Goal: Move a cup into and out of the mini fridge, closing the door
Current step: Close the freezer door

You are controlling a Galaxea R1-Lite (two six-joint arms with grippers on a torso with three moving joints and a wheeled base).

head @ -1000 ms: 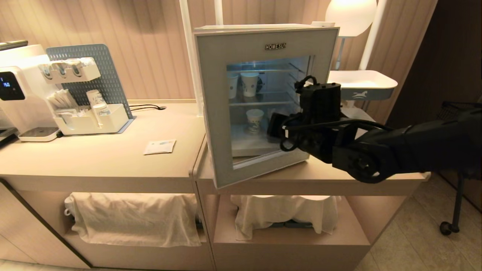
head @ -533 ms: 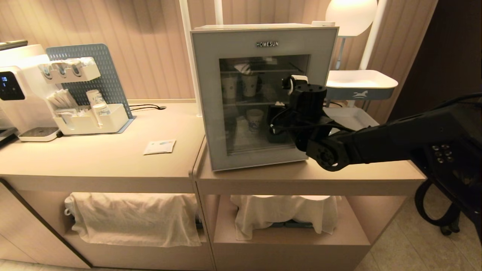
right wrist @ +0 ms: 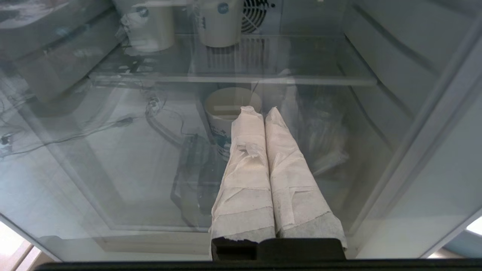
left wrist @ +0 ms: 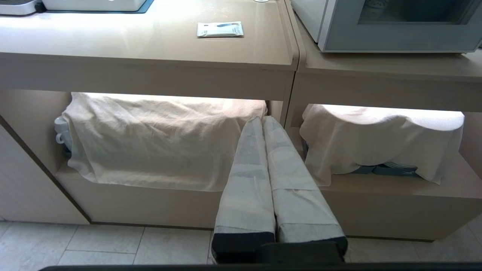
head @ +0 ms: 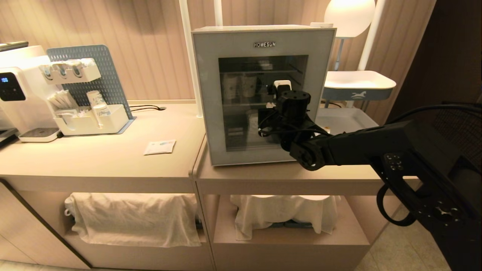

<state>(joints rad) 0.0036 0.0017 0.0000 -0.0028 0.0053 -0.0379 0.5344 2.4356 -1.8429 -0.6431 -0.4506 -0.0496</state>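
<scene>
The mini fridge (head: 263, 34) stands on the right counter, and its door (head: 211, 113) sits flat against the body. My right gripper (right wrist: 262, 113) is shut, its taped fingertips up to the door glass (right wrist: 94, 150); whether they touch it I cannot tell. In the head view that right gripper (head: 266, 127) is in front of the lower window. Behind the glass a cup (right wrist: 222, 103) stands on the lower shelf, and two more cups (right wrist: 220, 22) stand on the upper shelf. My left gripper (left wrist: 262, 119) is parked low in front of the cabinet, shut and holding nothing.
A water dispenser (head: 15, 94) and an organizer with paper cups (head: 90, 116) stand on the left counter, with a small packet (head: 160, 146) lying near the middle. A white tray cart (head: 357, 81) is right of the fridge. Cloths (head: 131, 218) cover the shelves below.
The fridge door swung from ajar to shut and the inside went dark. My right arm reached forward and to the left with the door, staying shut.
</scene>
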